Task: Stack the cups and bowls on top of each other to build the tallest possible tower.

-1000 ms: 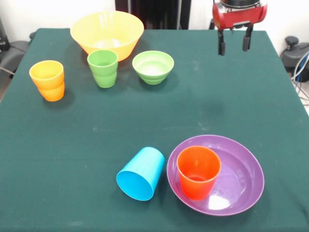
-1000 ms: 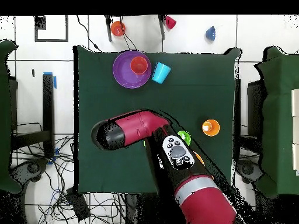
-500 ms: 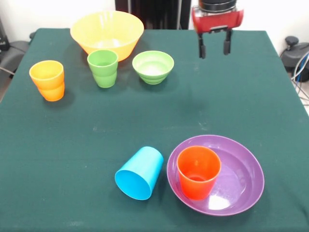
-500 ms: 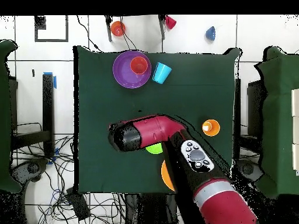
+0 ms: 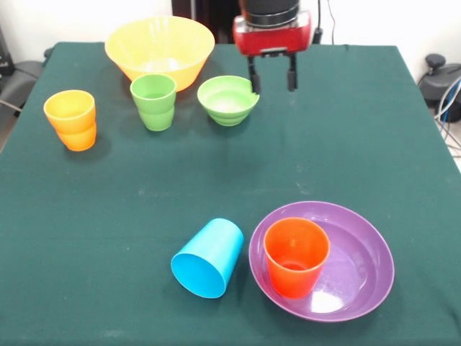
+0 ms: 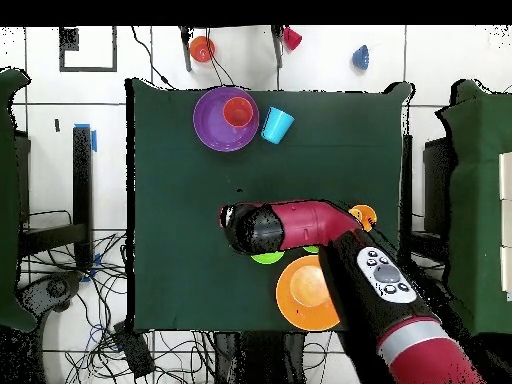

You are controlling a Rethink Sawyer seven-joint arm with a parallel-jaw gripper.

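Green table (image 5: 144, 180) | pincer (image 5: 272, 74) open, empty | beside light green bowl (image 5: 227, 99)

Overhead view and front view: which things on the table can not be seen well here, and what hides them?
- Overhead view: the arm covers most of the green cup and most of the light green bowl.
- Overhead view: the arm overlaps the yellow-orange cup and one side of the yellow bowl.
- Front view: the pincer crosses the light green bowl's rim.
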